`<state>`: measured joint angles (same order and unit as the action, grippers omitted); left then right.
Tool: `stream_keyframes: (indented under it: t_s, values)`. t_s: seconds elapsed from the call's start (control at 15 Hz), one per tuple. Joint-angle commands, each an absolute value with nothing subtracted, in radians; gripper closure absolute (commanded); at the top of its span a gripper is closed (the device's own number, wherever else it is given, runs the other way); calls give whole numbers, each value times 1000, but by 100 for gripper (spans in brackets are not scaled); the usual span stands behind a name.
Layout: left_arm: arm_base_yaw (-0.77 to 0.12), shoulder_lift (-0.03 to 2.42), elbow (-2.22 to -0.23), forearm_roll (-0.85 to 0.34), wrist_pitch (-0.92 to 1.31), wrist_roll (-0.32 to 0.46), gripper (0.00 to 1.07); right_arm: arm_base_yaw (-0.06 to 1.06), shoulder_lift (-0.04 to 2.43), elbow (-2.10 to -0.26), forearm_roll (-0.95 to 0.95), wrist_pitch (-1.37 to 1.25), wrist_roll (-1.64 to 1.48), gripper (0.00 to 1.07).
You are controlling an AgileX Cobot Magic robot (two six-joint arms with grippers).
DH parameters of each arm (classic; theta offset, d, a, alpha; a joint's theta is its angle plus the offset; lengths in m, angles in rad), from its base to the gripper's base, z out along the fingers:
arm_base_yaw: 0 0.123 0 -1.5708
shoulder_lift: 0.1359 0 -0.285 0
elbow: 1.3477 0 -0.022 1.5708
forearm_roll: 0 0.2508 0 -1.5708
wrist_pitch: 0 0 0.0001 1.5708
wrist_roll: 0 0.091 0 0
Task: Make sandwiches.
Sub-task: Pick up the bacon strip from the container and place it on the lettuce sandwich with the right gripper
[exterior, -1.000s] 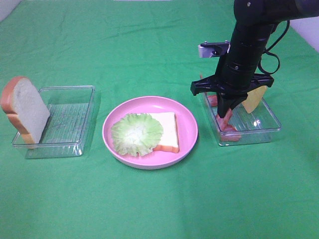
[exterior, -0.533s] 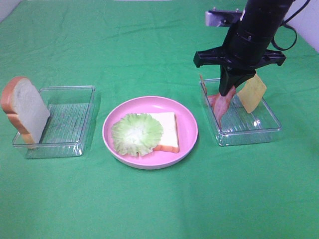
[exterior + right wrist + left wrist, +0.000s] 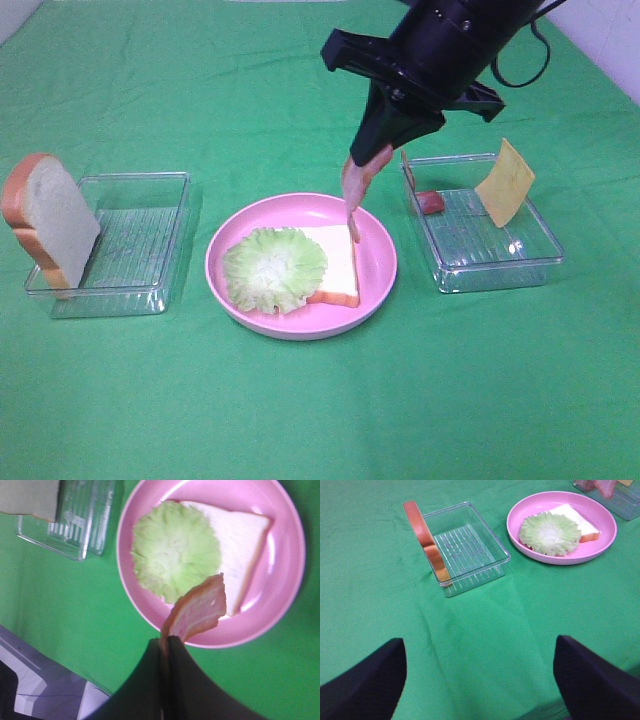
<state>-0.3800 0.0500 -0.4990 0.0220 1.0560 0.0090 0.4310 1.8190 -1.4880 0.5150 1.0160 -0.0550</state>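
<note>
Farthest left, off the high camera's edge, left hand (image 3: pixel 477 645) with dark fingers (image 3: pixel 362 685) spread wide, pinching nothing, over the green table (image 3: pixel 320 420). Next, a bread slice (image 3: pixel 45 220) standing on edge, tilted against the left end of the left tray (image 3: pixel 130 245), exactly as a second ago. In the middle, the pink plate (image 3: pixel 380 255) bearing a second bread slice (image 3: pixel 335 262) laid flat, with lettuce (image 3: pixel 274 268) lapping over its left part, both unmoved. Above the plate's right rim, right hand (image 3: pixel 368 165) pressed together on the top end of a bacon strip (image 3: pixel 353 190), the strip dangling with its lower tip at the flat slice's far right corner; touching or just clear, cannot tell. A second ago that hand down inside the right tray (image 3: pixel 490 245), low over the bacon; half a second ago raised there with the strip hanging; now carried left and out of the tray. Inside that tray, a short red piece (image 3: pixel 430 202) near the far left corner, and a yellow cheese square (image 3: pixel 505 182) leaning against the far right side, earlier half hidden behind the arm, now fully in view.
</note>
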Motion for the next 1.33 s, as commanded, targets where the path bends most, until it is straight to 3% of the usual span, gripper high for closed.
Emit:
stream_keyframes:
  t_s: [0.07, 0.47, 0.67, 1.33]
  values:
    - [-383, 43, -498, 22, 1043, 6, 30, 467, 1834, -1486, 563, 947, -77, 107]
    - [-383, 43, -498, 22, 1043, 6, 30, 580, 1967, -1486, 794, 769, -116, 107]
    - [-383, 43, -498, 22, 1043, 6, 30, 581, 2058, -1486, 930, 752, -188, 107]
    - [-383, 43, -498, 22, 1043, 6, 30, 488, 2091, -1486, 713, 801, -133, 107]
